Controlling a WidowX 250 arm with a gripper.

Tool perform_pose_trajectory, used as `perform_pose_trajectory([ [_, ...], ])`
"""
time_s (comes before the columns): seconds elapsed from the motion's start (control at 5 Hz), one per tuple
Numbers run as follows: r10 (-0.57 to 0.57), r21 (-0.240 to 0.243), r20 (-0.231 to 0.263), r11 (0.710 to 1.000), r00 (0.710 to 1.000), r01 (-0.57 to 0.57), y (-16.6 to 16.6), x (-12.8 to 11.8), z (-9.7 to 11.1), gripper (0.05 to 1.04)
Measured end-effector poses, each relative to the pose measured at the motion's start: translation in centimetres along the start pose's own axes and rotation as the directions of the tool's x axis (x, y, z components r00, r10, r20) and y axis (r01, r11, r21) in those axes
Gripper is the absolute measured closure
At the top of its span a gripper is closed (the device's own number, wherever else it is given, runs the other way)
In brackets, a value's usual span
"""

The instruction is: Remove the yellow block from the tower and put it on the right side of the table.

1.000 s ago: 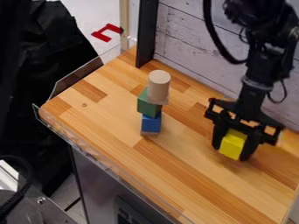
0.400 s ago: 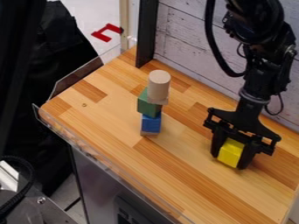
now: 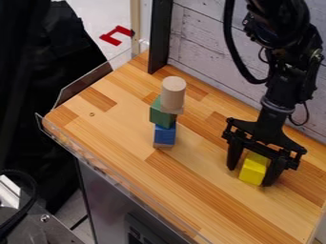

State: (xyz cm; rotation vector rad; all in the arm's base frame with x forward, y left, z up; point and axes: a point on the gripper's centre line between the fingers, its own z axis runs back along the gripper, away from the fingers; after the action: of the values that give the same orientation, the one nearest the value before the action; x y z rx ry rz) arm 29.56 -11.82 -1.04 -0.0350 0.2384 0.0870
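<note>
One yellow block: cube-like, solid yellow [image 3: 253,171]; located on the right side of the table [image 3: 127,128], well apart from the tower; it appears to sit on the wood, partly covered from above by the tool.

Tool: black, two-fingered [image 3: 250,175], hanging down over the yellow block; fingers spread wider than the block, one to each side of it; a gap shows between the block and the finger nearer the tower; the other finger is just beside the block, contact impossible to tell.

Arm: black, jointed [image 3: 274,90]; enters at the upper right; a black cable [image 3: 237,59] loops beside it.

Tower, top: pale wooden cylinder [image 3: 173,94], upright; a thin pale piece [image 3: 173,111] under its base.

Tower, middle: green block [image 3: 159,115], set partly to the left of the cylinder.

Tower, bottom: blue block [image 3: 165,135], below the green one; a thin wooden piece [image 3: 163,145] beneath it, at table level.

Table: striped light and darker wood; clear edging [image 3: 83,85] at the far left corner.

Behind table: whitish plank wall [image 3: 204,43]; black upright post [image 3: 160,33].
</note>
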Motion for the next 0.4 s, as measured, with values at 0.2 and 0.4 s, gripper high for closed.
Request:
perform_pose_trajectory([
  [0.2, 0.011, -0.023, 0.046, 1.0, 0.999, -0.01, 0.2, -0.9, 2.0, 0.083],
  [0.4, 0.01, -0.049, 0.149, 0.999, 0.989, -0.003, 0.5, -2.0, 5.7, 0.083],
])
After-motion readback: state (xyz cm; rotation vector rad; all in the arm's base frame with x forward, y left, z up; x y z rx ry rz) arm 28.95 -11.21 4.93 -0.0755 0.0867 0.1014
